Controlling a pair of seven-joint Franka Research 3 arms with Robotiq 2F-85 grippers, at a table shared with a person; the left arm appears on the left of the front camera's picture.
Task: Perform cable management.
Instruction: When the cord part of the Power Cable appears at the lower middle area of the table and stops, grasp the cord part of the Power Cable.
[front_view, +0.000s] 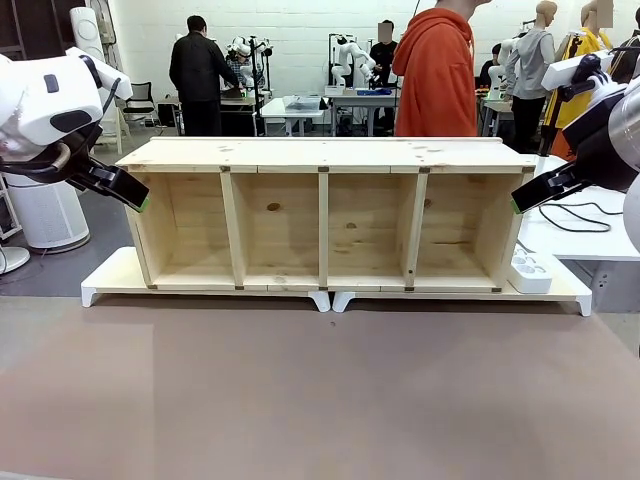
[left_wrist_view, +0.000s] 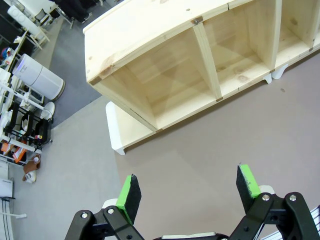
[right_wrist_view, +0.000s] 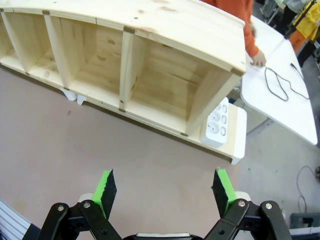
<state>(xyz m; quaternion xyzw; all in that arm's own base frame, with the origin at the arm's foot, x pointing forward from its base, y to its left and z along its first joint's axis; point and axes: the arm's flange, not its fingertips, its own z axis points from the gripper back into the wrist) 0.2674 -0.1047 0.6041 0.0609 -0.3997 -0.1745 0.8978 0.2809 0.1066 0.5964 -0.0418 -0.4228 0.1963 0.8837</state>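
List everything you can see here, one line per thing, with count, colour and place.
shelf: one, pale wood, four open compartments, across the middle of the table
bases: two, white-edged, under the shelf, meeting end to end at its middle
power strip: one, white, on the base at the shelf's right end
cable: one, black, lying loosely looped on the side table
side table: one, white, right of the shelf
table: one, brown top, bare in front of the shelf
person: one, orange top, standing behind the shelf, a hand on the side table near the cable
left gripper: one, black with green pads, open, beside the shelf's left end
right gripper: one, same colours, open, beside the shelf's right end
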